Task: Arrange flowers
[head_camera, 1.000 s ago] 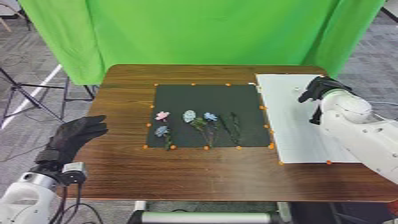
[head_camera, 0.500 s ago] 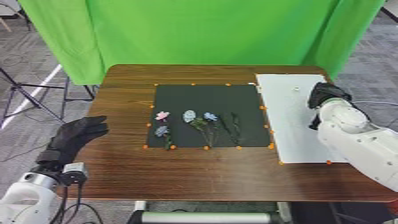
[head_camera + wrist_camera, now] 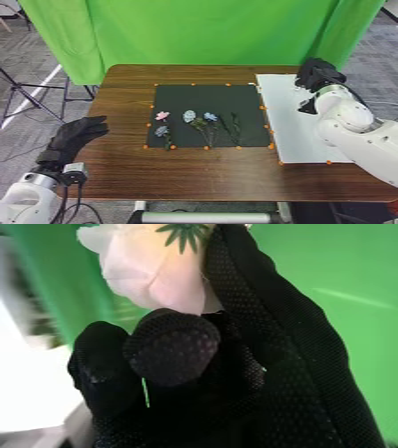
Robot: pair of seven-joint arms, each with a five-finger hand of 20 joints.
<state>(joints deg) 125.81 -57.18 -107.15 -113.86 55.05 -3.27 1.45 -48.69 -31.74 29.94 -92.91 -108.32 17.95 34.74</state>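
White with a pinkish tint, the large flower (image 3: 147, 269) shows close up in the right wrist view, its base held by the right hand (image 3: 317, 75): the black-gloved fingers are bent in and clamped on it. A small green leaf (image 3: 184, 235) lies across its petals. In the head view this hand is at the upper right of the frame, over the far part of a white sheet (image 3: 298, 142) that runs down the right side of the tabletop (image 3: 204, 175).

Left of that sheet, in the middle of the frame, a dark mat (image 3: 204, 97) carries more stems near its lower half. A pink flower (image 3: 162, 115) is toward its left edge, with a greyish-blue flower (image 3: 163, 131) just below it; then come a pale bluish flower (image 3: 189, 116) and a blue flower (image 3: 210, 116) side by side, and beyond them dark green stems (image 3: 235, 127). Small orange markers (image 3: 173, 147) dot the edges of mat and sheet.

At the left of the frame, the left hand (image 3: 75, 135) is well apart from the flowers, its fingers loosely extended and holding nothing. A bright green cloth (image 3: 204, 32) hangs behind the brown wooden surface, and grey carpet (image 3: 27, 130) stretches out on the left.
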